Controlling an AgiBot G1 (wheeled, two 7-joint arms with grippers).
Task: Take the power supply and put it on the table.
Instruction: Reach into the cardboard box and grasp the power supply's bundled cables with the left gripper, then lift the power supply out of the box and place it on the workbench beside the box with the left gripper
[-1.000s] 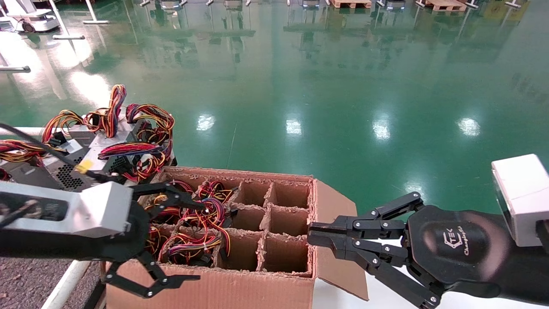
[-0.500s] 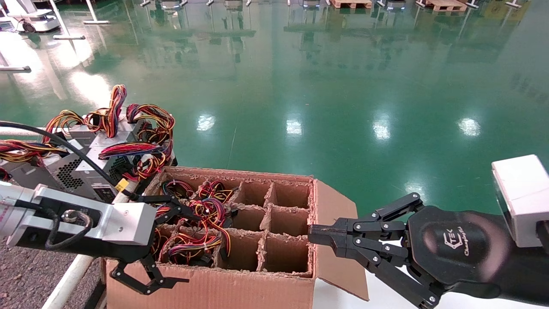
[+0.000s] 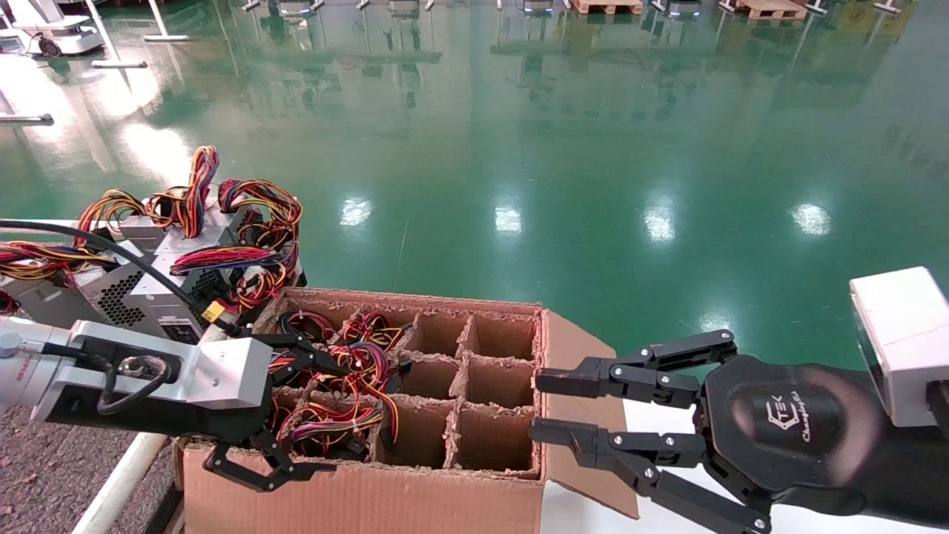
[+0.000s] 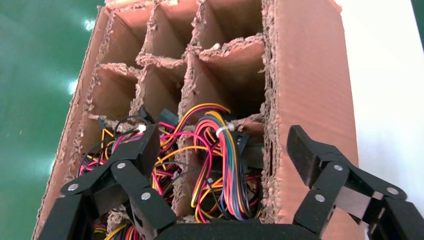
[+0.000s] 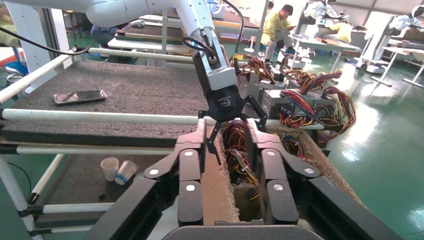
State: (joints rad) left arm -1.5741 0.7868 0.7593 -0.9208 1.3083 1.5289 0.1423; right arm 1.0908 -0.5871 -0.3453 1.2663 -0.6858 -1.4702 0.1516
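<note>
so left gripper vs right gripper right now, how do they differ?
Left gripper is spread wide over the wire-filled cells at the cardboard box's near-left corner; right gripper is only partly open. The left's fingers straddle the box's front wall, one inside among wires, one outside; the right's both point at the box's right side wall. Shared: both are black linkage grippers, open, holding nothing.

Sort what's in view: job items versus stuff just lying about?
Job:
- power supply, only its wire bundle showing, in a box cell
- cardboard box holding it
- left gripper, jaws open over that cell
- right gripper, jaws open over the box's right flap
- table

Lying about:
- silver units piled beside the box
- phone on the table
- paper cups below it
</note>
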